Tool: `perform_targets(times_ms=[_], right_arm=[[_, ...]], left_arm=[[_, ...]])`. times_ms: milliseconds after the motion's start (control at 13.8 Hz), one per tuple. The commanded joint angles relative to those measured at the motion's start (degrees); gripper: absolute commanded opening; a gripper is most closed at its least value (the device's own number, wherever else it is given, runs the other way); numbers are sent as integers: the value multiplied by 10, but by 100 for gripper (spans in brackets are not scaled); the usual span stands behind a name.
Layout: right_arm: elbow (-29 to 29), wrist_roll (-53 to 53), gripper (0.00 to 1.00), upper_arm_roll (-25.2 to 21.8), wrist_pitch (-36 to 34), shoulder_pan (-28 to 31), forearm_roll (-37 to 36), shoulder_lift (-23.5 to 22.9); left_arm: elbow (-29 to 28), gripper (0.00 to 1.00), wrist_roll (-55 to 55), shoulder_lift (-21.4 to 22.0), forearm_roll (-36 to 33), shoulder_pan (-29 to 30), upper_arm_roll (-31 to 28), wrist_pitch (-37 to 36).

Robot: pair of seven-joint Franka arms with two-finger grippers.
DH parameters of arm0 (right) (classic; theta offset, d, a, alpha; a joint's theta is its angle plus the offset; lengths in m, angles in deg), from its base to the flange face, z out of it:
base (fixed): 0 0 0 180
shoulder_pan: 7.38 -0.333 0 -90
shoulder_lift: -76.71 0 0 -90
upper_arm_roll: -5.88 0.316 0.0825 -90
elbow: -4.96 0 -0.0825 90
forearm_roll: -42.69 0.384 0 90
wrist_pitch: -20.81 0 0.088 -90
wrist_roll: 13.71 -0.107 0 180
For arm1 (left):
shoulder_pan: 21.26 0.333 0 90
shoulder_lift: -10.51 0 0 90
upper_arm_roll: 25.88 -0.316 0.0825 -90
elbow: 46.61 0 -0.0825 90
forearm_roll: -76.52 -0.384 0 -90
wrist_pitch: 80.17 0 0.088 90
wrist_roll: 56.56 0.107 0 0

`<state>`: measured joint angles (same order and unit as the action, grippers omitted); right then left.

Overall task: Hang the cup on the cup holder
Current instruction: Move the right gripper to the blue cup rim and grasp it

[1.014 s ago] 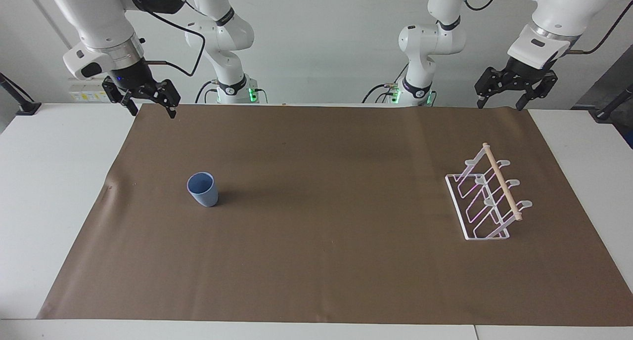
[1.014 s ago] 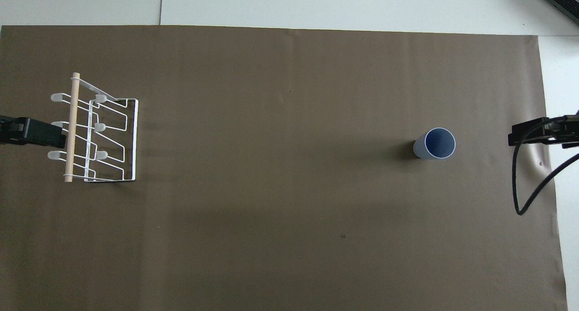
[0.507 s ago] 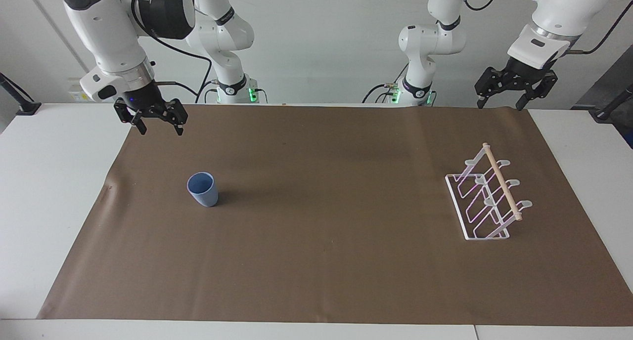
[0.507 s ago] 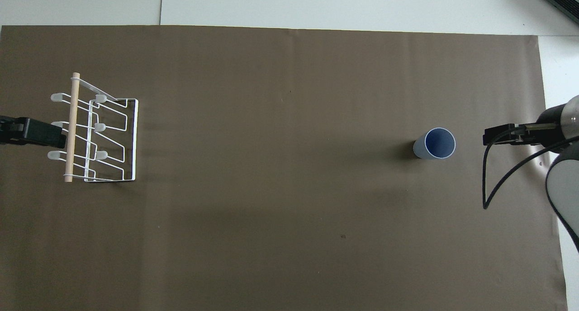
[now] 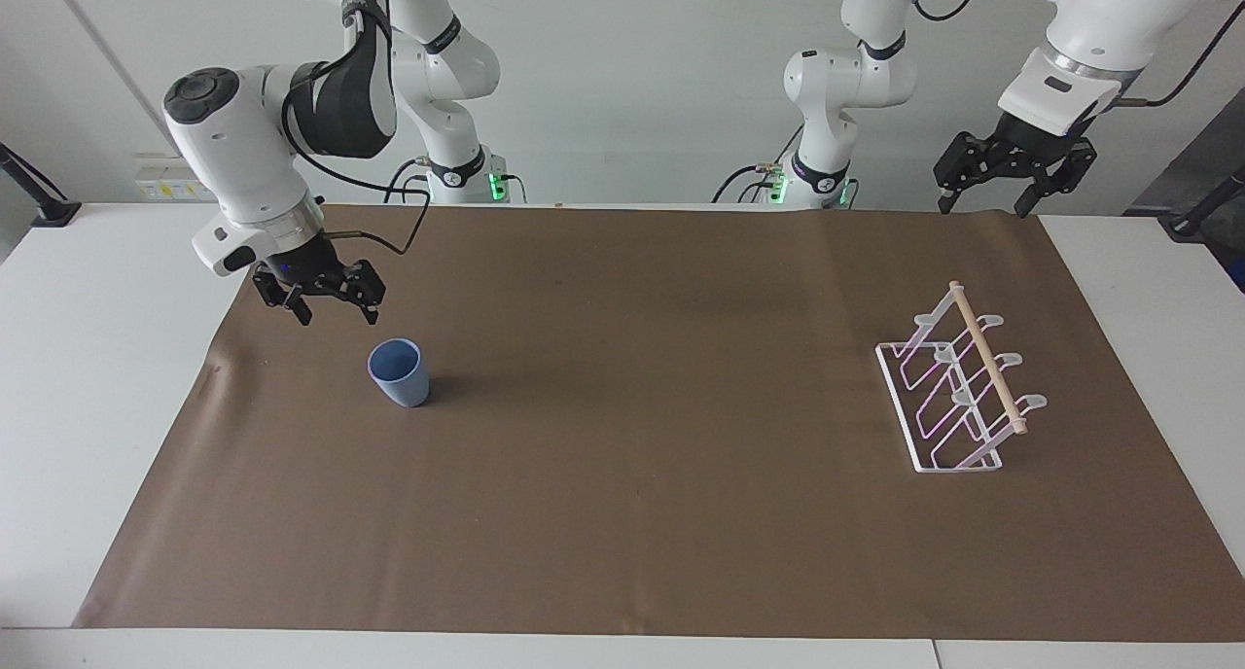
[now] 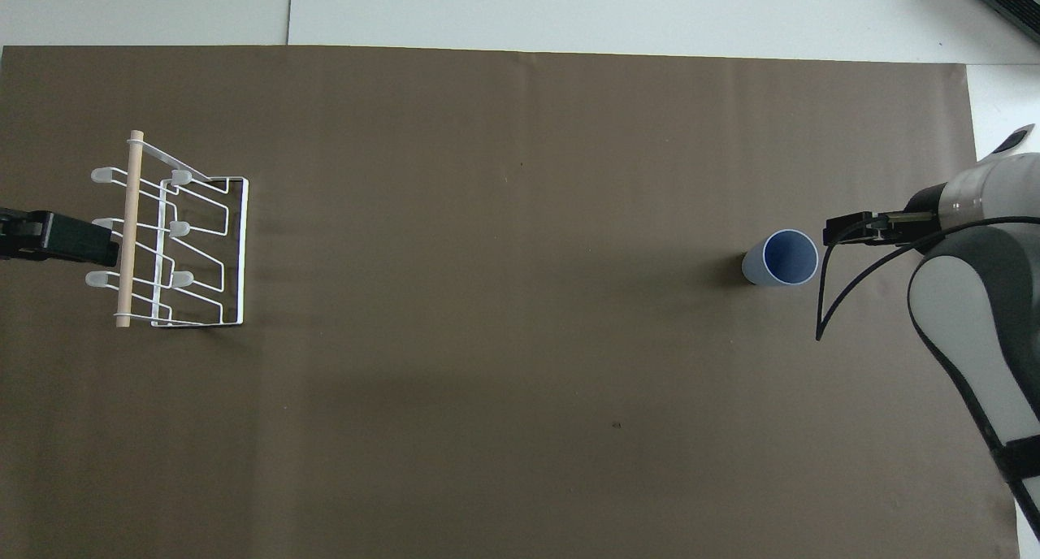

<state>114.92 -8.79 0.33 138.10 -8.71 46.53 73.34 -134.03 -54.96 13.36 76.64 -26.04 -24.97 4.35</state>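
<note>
Here, upright cup [image 5: 397,373] empty, right gripper [image 5: 332,302] fingers apart nearby, left gripper [image 5: 1012,171] waiting, fingers apart.

I am working in a robot lab. Two big white robot arms [image 5: 243,163] stand by a plain white wall [image 5: 632,66], with cables hanging near them, at a white desk [image 5: 97,358] covered by brown paper [image 5: 632,455].

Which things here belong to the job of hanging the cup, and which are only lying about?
For the job:
- cup, upright on the mat
- cup holder, toward the left arm's end
- right gripper, up beside the cup, jaws open
- left gripper, waiting, jaws open

Just there:
- brown mat
- white table
</note>
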Motion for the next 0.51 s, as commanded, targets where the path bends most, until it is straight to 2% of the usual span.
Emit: perform_targets(times_ms=[0,435], right_arm=[[5,28,100,4,40,9,15,-31],[84,54,100,4,132,3,14,-33]], left_arm=[[-12,100,3,13,-11,-1,-2,-5],[-12,100,3,13,-11,-1,-2,-5]])
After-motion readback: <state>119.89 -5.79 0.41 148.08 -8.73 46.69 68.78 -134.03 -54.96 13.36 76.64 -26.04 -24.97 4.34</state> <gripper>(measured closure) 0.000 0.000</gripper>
